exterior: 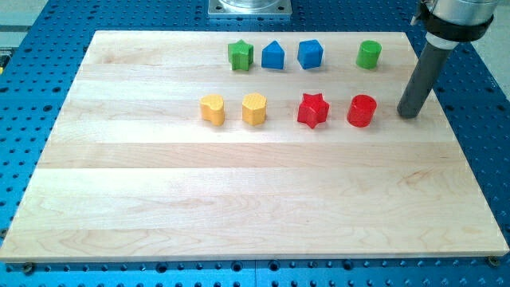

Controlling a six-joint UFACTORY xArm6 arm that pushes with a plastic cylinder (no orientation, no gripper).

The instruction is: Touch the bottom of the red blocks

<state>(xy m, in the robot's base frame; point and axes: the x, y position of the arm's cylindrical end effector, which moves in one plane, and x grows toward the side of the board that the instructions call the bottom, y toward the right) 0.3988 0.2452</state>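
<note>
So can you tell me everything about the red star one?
The red star block is a chunky, glossy, plastic-looking piece with rounded points. It sits flat on the wooden board, in the lower row of blocks. The red round block is on its right in the view, the yellow block on its left; it touches neither. My tip is further to the view's right, past the round one.

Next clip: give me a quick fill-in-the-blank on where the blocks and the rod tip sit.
My tip stands to the view's ____ of the red cylinder.
The red star lies directly below the ____ blocks.
The board holds ____ yellow blocks.
Missing words: right; blue; two
</note>
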